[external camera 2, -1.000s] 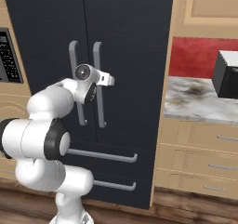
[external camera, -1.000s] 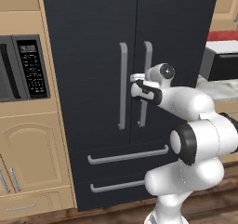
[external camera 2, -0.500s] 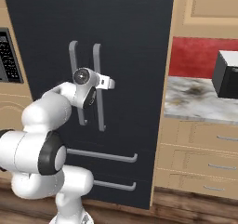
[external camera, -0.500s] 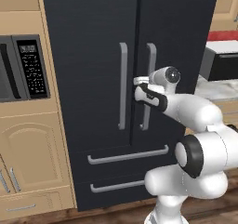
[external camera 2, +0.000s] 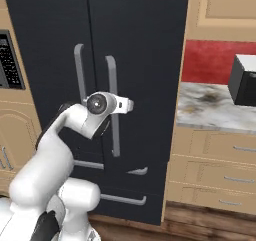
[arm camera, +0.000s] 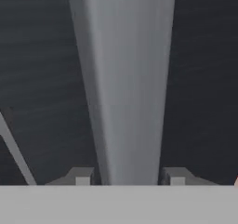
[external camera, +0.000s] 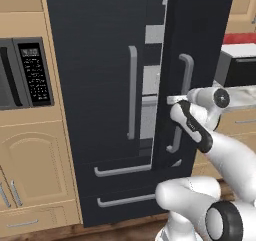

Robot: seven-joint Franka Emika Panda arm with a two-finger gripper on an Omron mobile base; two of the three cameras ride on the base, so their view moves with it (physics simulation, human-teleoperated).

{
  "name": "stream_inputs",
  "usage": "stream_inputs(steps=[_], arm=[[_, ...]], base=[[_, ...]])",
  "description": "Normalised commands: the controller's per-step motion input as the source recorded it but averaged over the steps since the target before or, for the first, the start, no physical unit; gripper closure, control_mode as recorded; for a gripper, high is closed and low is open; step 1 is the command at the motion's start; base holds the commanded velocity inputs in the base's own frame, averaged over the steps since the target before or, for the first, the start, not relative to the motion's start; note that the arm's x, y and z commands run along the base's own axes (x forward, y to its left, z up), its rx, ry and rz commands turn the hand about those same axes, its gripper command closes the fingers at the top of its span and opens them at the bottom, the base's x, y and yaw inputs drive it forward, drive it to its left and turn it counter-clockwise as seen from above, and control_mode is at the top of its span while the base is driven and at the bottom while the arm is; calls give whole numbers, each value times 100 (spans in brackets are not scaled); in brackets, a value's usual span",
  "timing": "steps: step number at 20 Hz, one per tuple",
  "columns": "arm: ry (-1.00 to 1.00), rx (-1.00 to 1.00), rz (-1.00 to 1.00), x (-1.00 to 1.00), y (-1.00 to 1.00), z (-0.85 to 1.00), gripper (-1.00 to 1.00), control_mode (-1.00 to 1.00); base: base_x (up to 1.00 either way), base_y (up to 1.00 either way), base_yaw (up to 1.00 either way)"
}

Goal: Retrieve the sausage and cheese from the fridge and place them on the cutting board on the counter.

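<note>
- Now the pincer (arm camera: 126,180) is clamped on the grey bar handle (arm camera: 124,79) of the fridge's (external camera: 100,85) right door, a fingertip (arm camera: 82,177) either side of it, low in the hand view.
- In the left base view, centre frame, that door (external camera: 197,45) stands ajar, light grey shelves (external camera: 150,110) showing through the gap.
- The marble tabletop (external camera 2: 215,107) lies at right of the right base view.

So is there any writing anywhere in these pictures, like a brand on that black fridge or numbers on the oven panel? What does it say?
Fridge: no brand, label or sign on its doors.
Oven control panel: a small lit display and rows of white key markings, too small and blurred to read.
Same panel at the right base view's left edge: also unreadable.
Black appliance on the counter: no readable text.
Nothing else carries writing.
</note>
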Motion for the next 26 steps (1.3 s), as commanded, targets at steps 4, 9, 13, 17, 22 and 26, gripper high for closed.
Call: stream_inputs(steps=[4, 9, 13, 17, 22, 26], arm=[[-2, 0, 6, -100, -89, 0, 100, -100], [0, 0, 7, -88, -84, 0, 100, -100], [3, 0, 22, -11, -32, -5, -100, -100], [8, 0, 31, 19, 0, -12, -100, -100], [-1, 0, 13, -61, -1, 17, -100, -100], [-1, -3, -1, -75, 13, 42, -100, -100]], base=[[0, 0, 0], [0, 0, 0], [0, 0, 0], [0, 0, 0], [0, 0, 0], [0, 0, 0]])
